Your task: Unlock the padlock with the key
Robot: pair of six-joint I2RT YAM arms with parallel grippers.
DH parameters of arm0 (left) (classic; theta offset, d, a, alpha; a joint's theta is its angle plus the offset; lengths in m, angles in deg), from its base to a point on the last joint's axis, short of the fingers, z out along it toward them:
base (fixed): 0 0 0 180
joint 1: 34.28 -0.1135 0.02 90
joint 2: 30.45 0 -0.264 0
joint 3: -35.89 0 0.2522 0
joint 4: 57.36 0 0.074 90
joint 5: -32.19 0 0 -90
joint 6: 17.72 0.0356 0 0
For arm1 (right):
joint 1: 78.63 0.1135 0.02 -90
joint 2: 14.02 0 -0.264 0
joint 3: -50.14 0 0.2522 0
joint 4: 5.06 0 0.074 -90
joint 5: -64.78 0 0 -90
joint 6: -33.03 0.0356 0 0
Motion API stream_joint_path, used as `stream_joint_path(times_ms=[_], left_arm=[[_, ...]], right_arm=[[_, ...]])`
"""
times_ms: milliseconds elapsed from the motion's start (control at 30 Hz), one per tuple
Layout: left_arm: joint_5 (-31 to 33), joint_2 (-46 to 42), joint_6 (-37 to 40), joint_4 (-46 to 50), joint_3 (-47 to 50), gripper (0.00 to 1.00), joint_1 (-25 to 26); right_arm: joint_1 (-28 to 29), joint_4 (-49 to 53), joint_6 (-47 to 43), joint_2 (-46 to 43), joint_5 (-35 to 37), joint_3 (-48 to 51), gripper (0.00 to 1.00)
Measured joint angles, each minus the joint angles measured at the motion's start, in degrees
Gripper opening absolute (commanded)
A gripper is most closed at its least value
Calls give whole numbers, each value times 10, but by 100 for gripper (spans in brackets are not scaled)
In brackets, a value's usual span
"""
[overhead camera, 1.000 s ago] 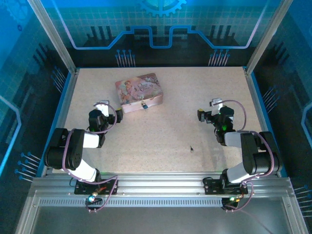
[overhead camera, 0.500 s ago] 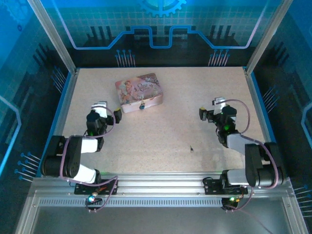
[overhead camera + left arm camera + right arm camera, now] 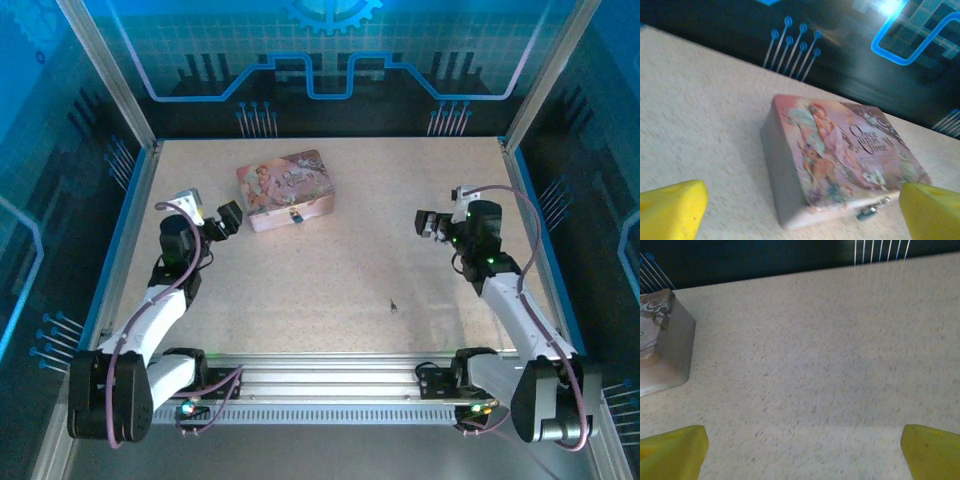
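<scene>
Though apart, padlock (image 3: 294, 214) near end effector (image 3: 208, 211).

Two arms stretched out from their bases, both sets of jaws spread wide with nothing in them.
The left arm (image 3: 150, 310) runs up the left side, and the left gripper (image 3: 208, 212) at its end is turned in toward the middle. The right arm (image 3: 515, 300) mirrors it on the other side, with the right gripper (image 3: 440, 208) also facing inward. In the wrist views the left gripper's yellow fingertips (image 3: 671, 210) sit far apart in the lower corners, as do the right gripper's yellow fingertips (image 3: 672, 450).
</scene>
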Motion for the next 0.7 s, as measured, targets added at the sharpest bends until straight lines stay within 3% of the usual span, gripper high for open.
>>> stream_joint_path(times_ms=[167, 300, 700], left_arm=[[-43, -13, -69, 76, -3, 99, 14], [-63, -20, -105, 116, -11, 99, 60], [-62, -29, -222, 86, 8, 99, 230]], right_arm=[[2, 100, 54, -11, -46, -20, 100], [24, 165, 93, -24, -77, -20, 100], [150, 252, 181, -56, -105, 48, 79]])
